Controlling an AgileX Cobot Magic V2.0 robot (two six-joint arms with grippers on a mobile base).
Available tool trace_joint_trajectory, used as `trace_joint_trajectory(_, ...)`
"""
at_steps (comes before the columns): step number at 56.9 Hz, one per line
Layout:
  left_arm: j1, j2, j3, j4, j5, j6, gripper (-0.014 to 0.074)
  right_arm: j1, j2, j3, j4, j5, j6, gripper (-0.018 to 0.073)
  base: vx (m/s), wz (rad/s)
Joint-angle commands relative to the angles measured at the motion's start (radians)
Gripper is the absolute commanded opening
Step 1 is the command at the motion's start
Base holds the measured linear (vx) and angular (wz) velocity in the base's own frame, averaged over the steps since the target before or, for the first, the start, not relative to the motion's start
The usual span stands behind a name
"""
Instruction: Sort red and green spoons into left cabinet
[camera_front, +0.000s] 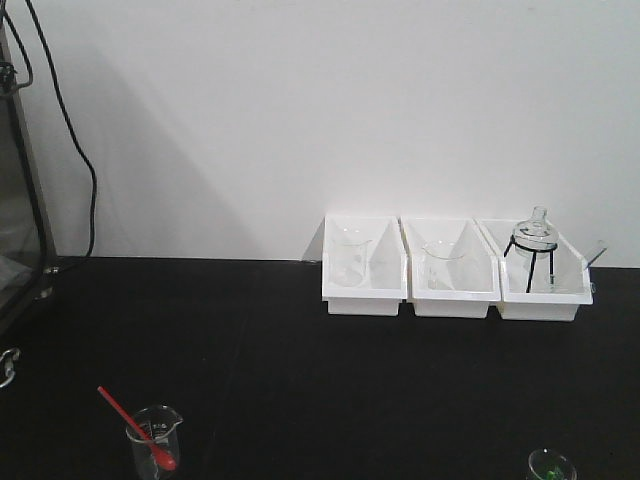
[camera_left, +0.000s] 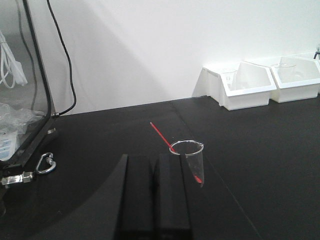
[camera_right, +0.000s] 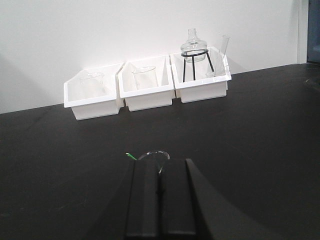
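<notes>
The red spoon (camera_left: 162, 136) leans in a beaker (camera_left: 192, 161) far left of the bins (camera_front: 455, 295), the green spoon (camera_right: 131, 156) in another in front of them, and since the left pincer (camera_left: 150, 159) and the right pincer (camera_right: 160, 170) are both clenched empty, pushing forward could topple a beaker.

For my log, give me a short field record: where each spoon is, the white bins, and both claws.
red spoon: leaning in left beaker, table front
green spoon: in right beaker, table front
white bins: three in a row, holding glassware
left claw: shut, empty
right claw: shut, empty
</notes>
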Motion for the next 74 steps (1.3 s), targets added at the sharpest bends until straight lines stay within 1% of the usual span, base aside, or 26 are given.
trace_joint_trajectory(1, 0.002, -0.019, 0.017, -0.001, -0.081, -0.005, 0.0000, -0.005, -0.012, 0.006, -0.013, -0.082, -0.004, -0.0003, 0.00, 0.00)
trace_joint_trajectory(42, 0.002, -0.019, 0.017, -0.001, -0.081, -0.004, 0.0000, -0.005, -0.012, 0.006, -0.013, -0.082, -0.004, -0.0003, 0.00, 0.00)
trace_joint_trajectory(50, 0.002, -0.019, 0.016, 0.000, -0.099, -0.004, 0.0000, -0.005, -0.012, 0.006, -0.014, -0.084, -0.004, -0.0003, 0.00, 0.00)
trace_joint_trajectory(61, 0.002, -0.019, 0.016, 0.000, -0.095, -0.004, 0.0000, -0.005, -0.012, 0.006, -0.013, -0.117, -0.005, -0.0003, 0.00, 0.00)
trace_joint_trajectory(64, 0.002, -0.019, 0.016, 0.000, -0.108, -0.004, 0.0000, -0.005, -0.012, 0.006, -0.013, -0.137, -0.005, -0.0003, 0.00, 0.00)
trace_joint_trajectory(70, 0.002, -0.019, 0.016, -0.003, -0.187, -0.012, 0.0000, -0.005, -0.012, 0.006, -0.014, -0.158, -0.005, -0.0003, 0.00, 0.00)
trace_joint_trajectory(74, 0.002, -0.019, 0.015, -0.010, -0.244, -0.017, 0.0000, -0.005, -0.012, 0.006, -0.014, -0.206, -0.009, -0.0003, 0.00, 0.00)
